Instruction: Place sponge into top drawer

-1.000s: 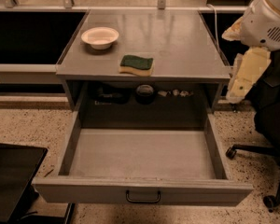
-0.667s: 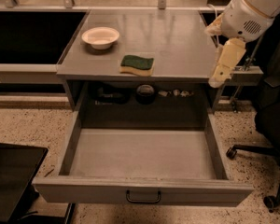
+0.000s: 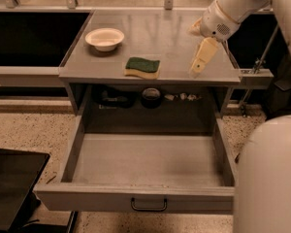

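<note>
The sponge [image 3: 143, 67], dark green over yellow foam, lies flat near the front edge of the grey tabletop [image 3: 165, 38]. The top drawer [image 3: 145, 164] is pulled wide open below it and shows a bare grey floor; its small dark bar handle [image 3: 149, 205] sits at the centre of the front panel. My gripper [image 3: 199, 64] hangs from the white arm at the right, above the tabletop's right front part, about a hand's width right of the sponge and apart from it. It holds nothing.
A round white bowl [image 3: 105, 38] stands at the tabletop's back left. Small dark items [image 3: 150, 97] lie on the shelf behind the drawer. A black case [image 3: 12, 186] stands on the floor at the left. My white body [image 3: 269, 178] fills the lower right.
The arm has swung left and inward from beside the table's right edge, bringing the gripper over the tabletop and closer to the sponge. Sponge, bowl and drawer have not moved.
</note>
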You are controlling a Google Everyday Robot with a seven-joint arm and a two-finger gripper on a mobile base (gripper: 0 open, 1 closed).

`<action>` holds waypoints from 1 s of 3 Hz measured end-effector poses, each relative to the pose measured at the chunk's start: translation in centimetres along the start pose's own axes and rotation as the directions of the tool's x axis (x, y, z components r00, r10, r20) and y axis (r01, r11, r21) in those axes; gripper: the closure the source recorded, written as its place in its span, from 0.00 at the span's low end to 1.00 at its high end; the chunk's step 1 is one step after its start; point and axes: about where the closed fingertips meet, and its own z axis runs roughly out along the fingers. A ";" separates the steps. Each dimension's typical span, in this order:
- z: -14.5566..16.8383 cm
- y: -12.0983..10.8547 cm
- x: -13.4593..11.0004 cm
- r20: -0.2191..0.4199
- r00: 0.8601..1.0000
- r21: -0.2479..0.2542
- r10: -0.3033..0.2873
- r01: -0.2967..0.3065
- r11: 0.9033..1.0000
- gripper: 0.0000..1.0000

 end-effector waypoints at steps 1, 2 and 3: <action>8.4 -3.6 -0.4 -0.015 1.000 -0.067 0.015 -0.016 0.998 0.00; 8.8 -4.1 -0.5 -0.008 1.000 -0.055 0.016 -0.016 0.998 0.00; 8.9 -4.1 -0.5 -0.007 1.000 -0.056 0.015 -0.016 0.998 0.00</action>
